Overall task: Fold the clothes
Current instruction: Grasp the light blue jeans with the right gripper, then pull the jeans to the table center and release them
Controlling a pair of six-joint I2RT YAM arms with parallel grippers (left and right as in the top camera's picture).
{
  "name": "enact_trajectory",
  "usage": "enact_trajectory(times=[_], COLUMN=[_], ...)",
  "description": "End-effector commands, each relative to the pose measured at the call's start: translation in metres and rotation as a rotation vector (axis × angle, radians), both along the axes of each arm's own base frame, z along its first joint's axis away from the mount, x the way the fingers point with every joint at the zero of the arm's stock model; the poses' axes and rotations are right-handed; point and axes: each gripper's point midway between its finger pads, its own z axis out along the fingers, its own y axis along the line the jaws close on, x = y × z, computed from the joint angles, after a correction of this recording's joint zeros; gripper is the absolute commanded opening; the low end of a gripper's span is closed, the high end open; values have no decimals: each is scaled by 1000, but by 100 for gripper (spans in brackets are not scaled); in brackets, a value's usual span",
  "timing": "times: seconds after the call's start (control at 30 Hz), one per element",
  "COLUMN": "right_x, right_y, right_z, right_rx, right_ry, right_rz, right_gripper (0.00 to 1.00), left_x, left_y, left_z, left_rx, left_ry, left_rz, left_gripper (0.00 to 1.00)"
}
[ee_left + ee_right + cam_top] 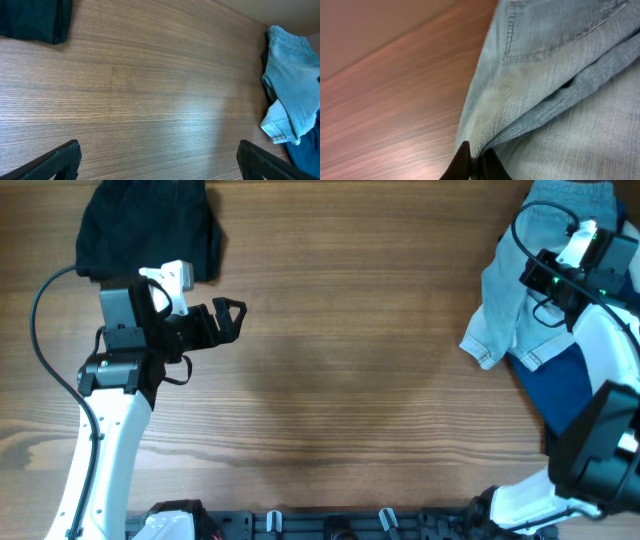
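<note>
Pale blue denim jeans (505,290) lie bunched at the 2 o'clock part of the wood-grain surface (350,390) in the overhead view. 1 hemmed end points toward 8 o'clock and touches the bare wood. The lower part of the heap overlaps a navy garment (560,380), which extends from under it toward 4 o'clock, along the edge of the surface.

The right end effector (545,278) sits on top of the denim jeans. In the right wrist view, its 2 dark fingertips (465,162) are pressed together on a fold of the denim jeans (555,75) and pinch the cloth between them. A stitched seam runs across the fabric above the pinch point. Bare wood fills the 9 o'clock half of that view.

The left end effector (232,320) is at the 10 o'clock part of the surface, well apart from the denim jeans, with its tips pointing toward 3 o'clock. Its 2 fingers are spread and hold nothing. The left wrist view shows 1 finger at each lower corner, with bare wood between them.

A black garment (150,225) lies at 11 o'clock, just beside the left arm. In the left wrist view, the black garment (35,20) is at 10 o'clock, the denim jeans (292,95) at 3 o'clock and the navy garment (305,155) at 4 o'clock.
</note>
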Motion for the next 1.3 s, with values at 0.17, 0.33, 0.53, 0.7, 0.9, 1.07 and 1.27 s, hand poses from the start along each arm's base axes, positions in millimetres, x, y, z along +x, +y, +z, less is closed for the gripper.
enact_trajectory(times=[0.17,0.33,0.53,0.7,0.9,1.07,1.27], right_x=[-13,-55,-81,-53,-31,-32,-23], right_y=[183,281,312,252,112,78,74], right_z=[71,47,33,35,28,-14,-84], right_rx=[55,17,-19,-15,2,35,90], right_ry=[-115,8,77,72,93,187,306], right_rz=[427,622,691,512,191,168,140], right_gripper=[4,4,33,95,98,82,22], left_x=[8,11,12,11,9,9,9], left_y=[-3,12,27,27,27,27,27], left_z=[15,15,15,14,11,11,11], left_rx=[-31,-31,-32,-33,-33,-32,-30], left_ry=[-42,-44,-41,-32,-18,-18,-18], left_rz=[7,49,94,94,94,94,95], left_gripper=[100,100,100,100,100,100,100])
